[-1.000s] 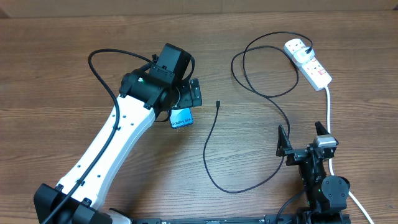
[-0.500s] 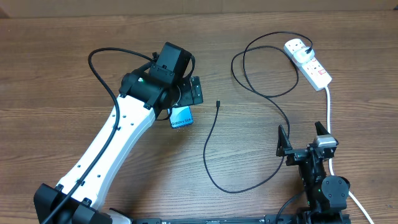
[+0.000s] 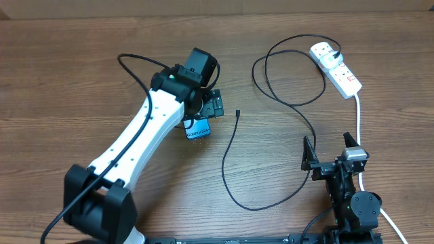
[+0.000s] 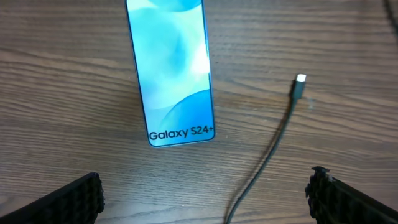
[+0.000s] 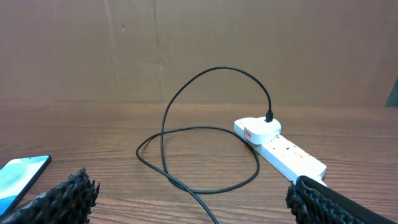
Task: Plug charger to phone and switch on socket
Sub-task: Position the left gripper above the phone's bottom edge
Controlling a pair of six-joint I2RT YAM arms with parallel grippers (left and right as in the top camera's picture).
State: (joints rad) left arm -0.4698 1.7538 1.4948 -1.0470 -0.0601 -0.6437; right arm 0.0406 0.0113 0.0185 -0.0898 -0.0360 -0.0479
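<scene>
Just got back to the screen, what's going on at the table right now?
The left gripper hovers open over the phone, which lies screen up and lit; it holds nothing. The charger tip lies loose beside the phone, not plugged in, and the cable's other end sits at the socket. The right gripper is open and empty, away from all of it. Whether the socket is switched on cannot be told.
</scene>
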